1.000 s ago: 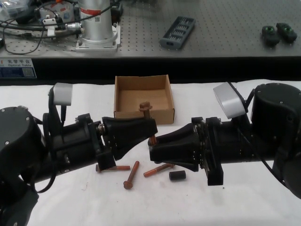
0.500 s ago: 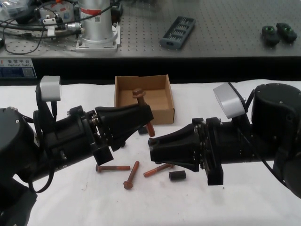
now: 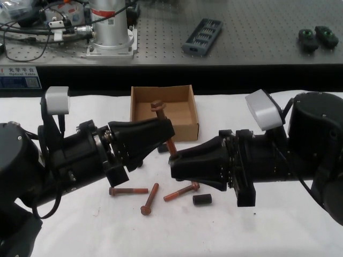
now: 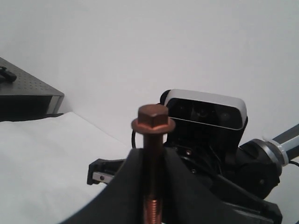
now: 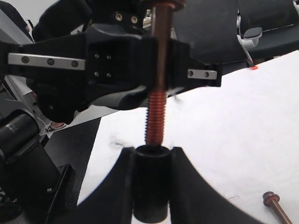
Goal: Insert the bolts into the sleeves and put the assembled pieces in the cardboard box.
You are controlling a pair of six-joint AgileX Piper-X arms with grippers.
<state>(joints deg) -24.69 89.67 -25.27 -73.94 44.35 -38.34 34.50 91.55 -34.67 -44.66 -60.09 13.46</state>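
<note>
A stiff, likely slippery bolt (image 4: 151, 156) is clamped mid-shank in the left tool (image 3: 164, 137), threaded tip held at the mouth of the sleeve (image 5: 150, 184), itself gripped around its sides by the right tool (image 3: 177, 163) above the counter (image 3: 268, 230).

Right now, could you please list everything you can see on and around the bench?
cardboard box: one, brown, on the white cloth, toward its far side.
held bolt: one, copper, upright in the left pincer.
held sleeve: one, black, in the right pincer, directly under that bolt's tip.
loose bolts: three, copper, lying on the cloth.
loose sleeves: three, black, beside them.
ribbed block: one, dark, on the far table.
metal post: one, silver, same table.
left pincer: one, black, shut on the held bolt.
right pincer: one, black, shut on the held sleeve.
</note>
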